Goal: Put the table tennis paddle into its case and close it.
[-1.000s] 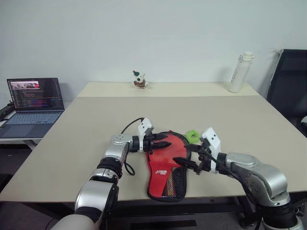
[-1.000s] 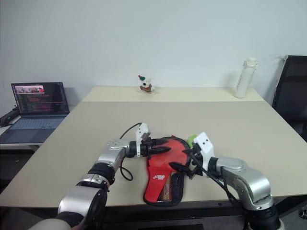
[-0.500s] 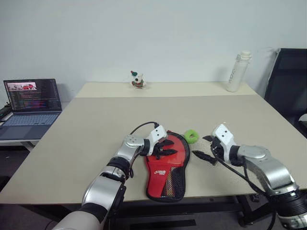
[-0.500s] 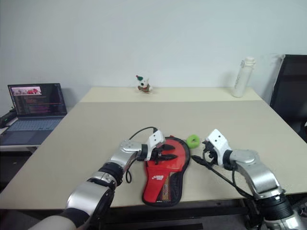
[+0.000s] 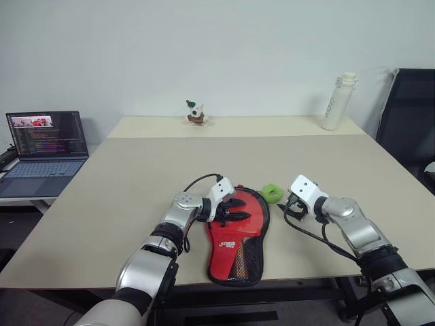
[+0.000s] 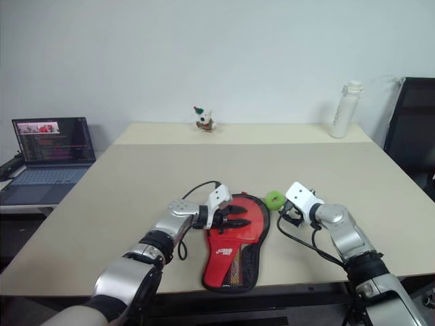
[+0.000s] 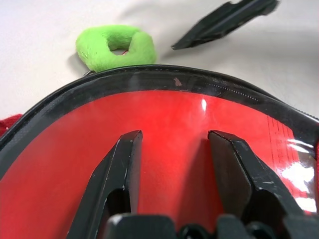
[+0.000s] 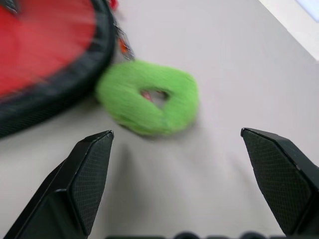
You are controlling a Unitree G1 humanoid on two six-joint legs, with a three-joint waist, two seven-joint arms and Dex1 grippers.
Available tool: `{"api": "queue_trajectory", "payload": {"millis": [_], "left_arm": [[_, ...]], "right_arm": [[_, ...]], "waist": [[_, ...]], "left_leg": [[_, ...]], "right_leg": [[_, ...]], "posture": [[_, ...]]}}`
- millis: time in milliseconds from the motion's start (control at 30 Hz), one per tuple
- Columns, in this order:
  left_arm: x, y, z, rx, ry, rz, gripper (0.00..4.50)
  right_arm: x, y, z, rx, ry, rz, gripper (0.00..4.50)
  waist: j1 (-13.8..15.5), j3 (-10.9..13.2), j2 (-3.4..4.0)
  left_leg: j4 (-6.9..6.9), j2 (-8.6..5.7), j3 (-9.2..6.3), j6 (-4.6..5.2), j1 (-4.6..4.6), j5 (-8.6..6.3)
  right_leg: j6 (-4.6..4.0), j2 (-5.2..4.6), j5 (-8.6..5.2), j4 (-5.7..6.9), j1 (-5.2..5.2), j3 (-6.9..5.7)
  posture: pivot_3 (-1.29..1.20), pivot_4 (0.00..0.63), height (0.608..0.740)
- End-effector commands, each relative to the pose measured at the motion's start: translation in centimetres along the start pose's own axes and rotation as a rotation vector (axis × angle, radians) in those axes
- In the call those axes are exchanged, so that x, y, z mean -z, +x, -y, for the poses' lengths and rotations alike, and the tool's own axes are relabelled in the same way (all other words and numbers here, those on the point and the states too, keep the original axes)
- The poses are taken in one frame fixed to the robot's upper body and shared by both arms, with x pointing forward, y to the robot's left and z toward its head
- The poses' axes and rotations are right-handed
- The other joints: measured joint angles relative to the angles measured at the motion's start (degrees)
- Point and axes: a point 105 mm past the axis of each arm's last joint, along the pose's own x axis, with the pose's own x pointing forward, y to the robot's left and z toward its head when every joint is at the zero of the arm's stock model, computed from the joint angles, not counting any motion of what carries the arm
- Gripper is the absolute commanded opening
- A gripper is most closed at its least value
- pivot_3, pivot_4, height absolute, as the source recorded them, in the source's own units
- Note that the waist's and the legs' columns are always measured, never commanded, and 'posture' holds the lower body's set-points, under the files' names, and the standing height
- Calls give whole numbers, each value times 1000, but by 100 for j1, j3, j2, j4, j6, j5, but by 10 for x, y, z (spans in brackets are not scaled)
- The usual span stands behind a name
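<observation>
The paddle-shaped case (image 5: 238,234), glossy red with a black zip rim and mesh pocket, was laid flat on the matte beige desk (image 5: 122,183). The left end effector (image 5: 234,209) was held half-spread over it; a fuzzy green ring (image 8: 148,102) was faced by the widely spread right end effector (image 8: 179,186).

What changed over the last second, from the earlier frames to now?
The right hand came off the case, swung out to the right, and now points, open, at the green fluffy ring. The left hand settled slightly further onto the case's round end. Case, ring and table items stayed put.
</observation>
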Motion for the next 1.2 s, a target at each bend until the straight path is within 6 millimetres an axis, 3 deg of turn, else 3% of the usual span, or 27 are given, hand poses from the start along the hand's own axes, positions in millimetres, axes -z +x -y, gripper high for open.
{"api": "queue_trajectory", "payload": {"millis": [33, 500, 600, 967, 1200], "left_arm": [[-7, -3, -3, -5, 11, 21, 2261], [-8, -2, -3, 0, 17, 17, 2261], [-7, -2, -3, 1, 17, 16, 2298], [-7, 10, 4, 27, -18, 9, 2298], [10, 16, 18, 91, -52, -36, 2298]], "right_arm": [[-16, 6, 8, 12, -68, 58, 4500], [-29, 38, -9, -21, -204, 80, 4500], [-30, 40, -9, -19, -198, 84, 3902], [-31, 38, -8, -15, -150, 94, 34], [-32, 23, 10, 24, 94, 89, 34]], "waist": [[-3, 0, 0], [-28, 0, 1], [-30, 0, 0], [-24, 0, 1], [-9, 0, 2]], "left_leg": [[0, 0, 0, 0, 0, 0], [0, 3, 1, 0, 7, 0], [0, 2, 1, 0, 6, 0], [0, 0, 1, 0, 4, 0], [1, 1, 0, 0, 4, 0]], "right_leg": [[0, 0, 0, 0, 0, 0], [-10, 2, 6, 9, 0, 2], [-24, 2, 14, 9, 0, 2], [-26, 1, 15, 7, 0, 3], [-27, 1, 16, 8, 1, 3]], "posture": [[0, 150, 740], [0, 150, 740], [0, 150, 740], [0, 150, 740], [0, 150, 740]]}}
